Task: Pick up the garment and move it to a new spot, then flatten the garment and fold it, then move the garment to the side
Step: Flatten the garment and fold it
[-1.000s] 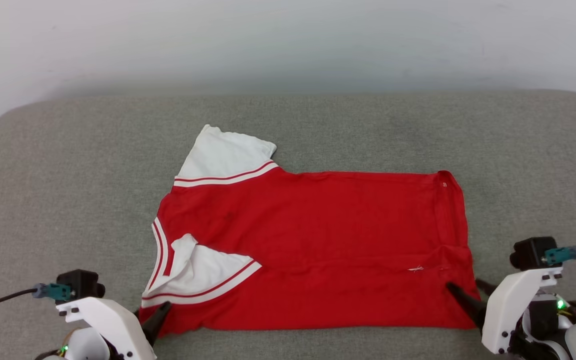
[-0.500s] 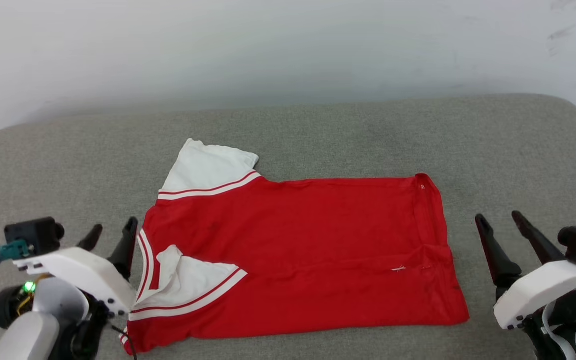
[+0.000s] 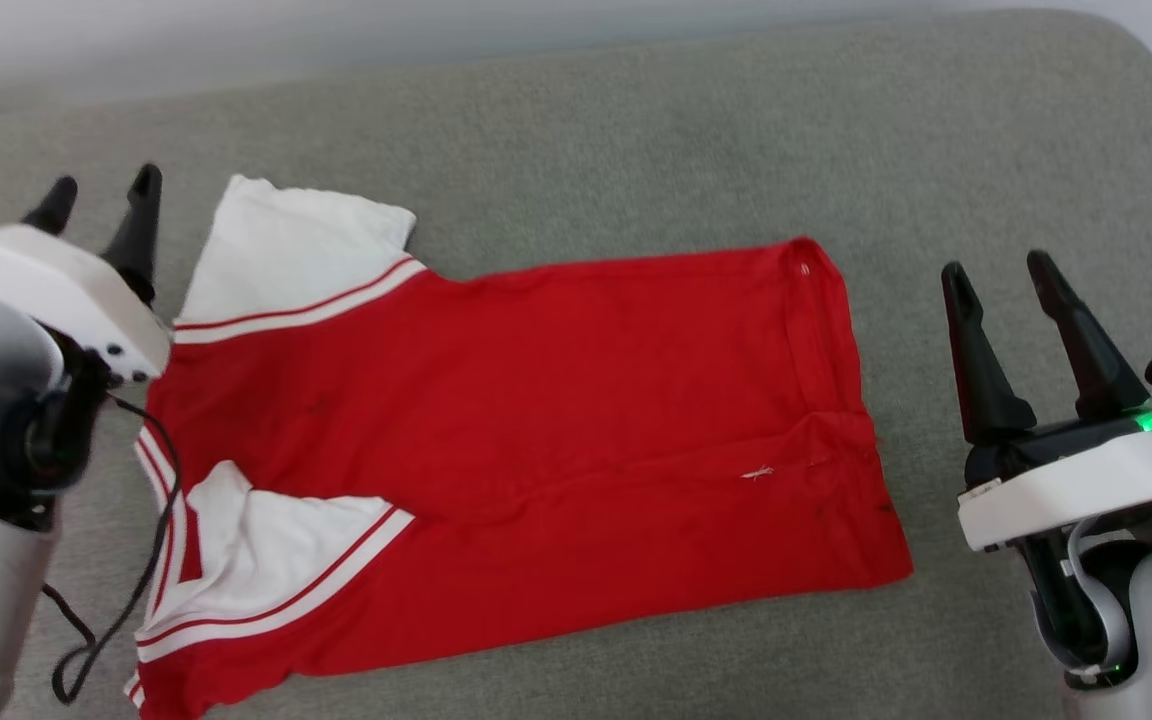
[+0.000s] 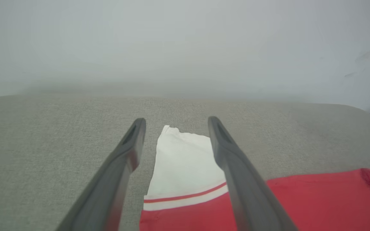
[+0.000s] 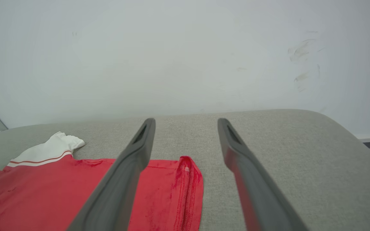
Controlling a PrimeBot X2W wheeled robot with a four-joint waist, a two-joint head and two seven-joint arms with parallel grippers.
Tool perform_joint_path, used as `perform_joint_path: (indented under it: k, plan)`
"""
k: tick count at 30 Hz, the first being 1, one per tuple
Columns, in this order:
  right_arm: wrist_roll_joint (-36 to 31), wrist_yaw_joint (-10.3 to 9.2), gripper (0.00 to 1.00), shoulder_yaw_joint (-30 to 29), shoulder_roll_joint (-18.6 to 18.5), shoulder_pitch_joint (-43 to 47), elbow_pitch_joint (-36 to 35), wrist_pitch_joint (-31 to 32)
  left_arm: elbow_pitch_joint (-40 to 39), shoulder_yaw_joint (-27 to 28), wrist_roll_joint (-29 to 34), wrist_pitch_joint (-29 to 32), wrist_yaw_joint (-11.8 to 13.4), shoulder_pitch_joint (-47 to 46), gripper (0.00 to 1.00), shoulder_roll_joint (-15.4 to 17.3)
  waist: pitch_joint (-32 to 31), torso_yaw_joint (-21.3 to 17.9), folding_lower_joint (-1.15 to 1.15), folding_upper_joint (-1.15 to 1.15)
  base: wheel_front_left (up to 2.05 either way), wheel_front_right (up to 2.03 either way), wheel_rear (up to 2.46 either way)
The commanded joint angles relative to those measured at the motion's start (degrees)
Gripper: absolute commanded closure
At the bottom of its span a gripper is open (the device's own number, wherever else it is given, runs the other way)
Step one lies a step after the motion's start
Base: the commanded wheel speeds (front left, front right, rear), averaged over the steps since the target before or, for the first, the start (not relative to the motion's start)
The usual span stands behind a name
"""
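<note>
Garment lies partly folded mid-frame on grey cushion. Left pincer upper left, right pincer right edge, both spread wide, empty, flanking cloth, likely lined up for far-edge grabs.

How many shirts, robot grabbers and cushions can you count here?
Shirts: 1, the red shirt
Grippers: 2, the left gripper and the right gripper
Cushions: 1, the grey cushion
Total: 4
</note>
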Motion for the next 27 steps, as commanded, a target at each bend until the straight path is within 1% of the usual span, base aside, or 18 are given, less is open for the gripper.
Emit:
perform_joint_path:
  k: [1, 3, 8, 13, 17, 21, 25, 27]
  plan:
    - [-0.15, -0.02, 0.00, 0.37, 0.44, -1.59, -0.51, -0.75, 1.41, -0.33, -0.16, 1.68, -0.86, -2.65, 0.00, 1.00, 5.33, -3.51, -0.01, 0.00, 0.00, 0.00, 0.00]
    - [-0.74, -0.02, 0.00, 0.66, 0.60, -2.51, -0.95, -1.24, 3.41, -0.71, -0.58, 5.07, -1.92, -6.71, 0.00, 2.25, 7.33, -4.52, -0.01, 0.00, 0.00, 0.00, 0.00]
    - [-1.33, -0.02, 0.00, 0.81, 0.99, -4.59, -2.23, -2.60, 7.61, -2.93, -1.42, 16.40, -4.34, -15.26, 0.00, 6.12, 10.94, -6.66, -0.01, 0.00, 0.00, 0.00, 0.00]
    - [-1.17, -0.02, 0.00, 1.13, 1.39, -5.41, -3.45, -3.01, 11.01, -4.81, -2.67, 27.92, -5.76, -21.49, 0.00, 9.36, 14.11, -8.39, -0.01, 0.00, 0.00, 0.00, 0.00]
    - [-0.64, -0.02, 0.00, 1.75, 1.80, -5.56, -3.56, -3.10, 12.91, -5.24, -3.67, 34.84, -5.18, -24.55, 0.00, 11.48, 16.69, -9.64, -0.01, 0.00, 0.00, 0.00, 0.00]
    - [0.11, -0.02, 0.00, 2.42, 2.06, -6.07, -3.19, -3.63, 14.64, -4.91, -4.50, 38.64, -4.23, -25.70, 0.00, 12.99, 18.69, -10.94, -0.01, 0.00, 0.00, 0.00, 0.00]
    - [0.73, -0.02, 0.00, 2.46, 2.02, -6.00, -2.41, -3.84, 16.14, -5.14, -5.83, 42.40, -3.39, -25.34, 0.00, 13.27, 19.78, -11.85, -0.01, 0.00, 0.00, 0.00, 0.00]
    - [1.02, -0.02, 0.00, 2.26, 1.96, -5.73, -1.94, -3.86, 17.50, -5.64, -6.93, 45.43, -2.05, -24.32, 0.00, 12.97, 19.89, -12.09, -0.01, 0.00, 0.00, 0.00, 0.00]
